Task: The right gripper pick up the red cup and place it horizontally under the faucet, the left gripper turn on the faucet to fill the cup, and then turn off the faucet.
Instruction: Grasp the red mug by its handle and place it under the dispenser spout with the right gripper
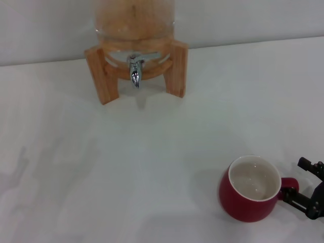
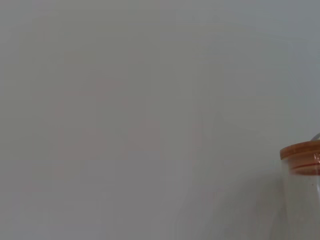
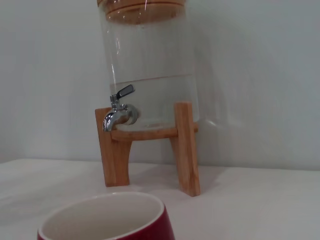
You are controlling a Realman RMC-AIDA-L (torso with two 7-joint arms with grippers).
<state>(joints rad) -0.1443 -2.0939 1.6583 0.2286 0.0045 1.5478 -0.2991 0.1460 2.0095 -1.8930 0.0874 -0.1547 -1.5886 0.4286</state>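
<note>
1. Here the red cup (image 1: 249, 195) stands upright on the white table (image 1: 152, 172), near the front right of the head view, its off-white inside open to the camera and its small loop handle (image 1: 289, 186) turned to the robot's right.
2. The right gripper (image 1: 308, 191) sits just beside that handle at the right edge of the head view. One black finger (image 1: 310, 165) lies behind the handle and another (image 1: 298, 201) in front of it, so the jaws stand spread apart around the handle. Whether either finger touches it cannot be told.
3. The right wrist view shows the cup's rim (image 3: 107, 220) close to the camera, with the faucet (image 3: 118, 112) well beyond it.
4. The faucet is a small chrome tap with its spout pointing down and its short lever (image 3: 125, 92) angled up. In the head view it hangs at the front of the dispenser (image 1: 135, 23), well apart from the cup and to its far left.
5. The clear dispenser rests on a wooden stand (image 1: 177, 68) at the back of the table, against a pale wall (image 1: 253, 20). The right wrist view shows it partly filled, with a wooden lid (image 3: 142, 9) on top.
6. The left gripper appears in no view, so its fingers cannot be judged. Its wrist camera shows only the plain wall and an edge of the wooden lid (image 2: 301, 156).
</note>
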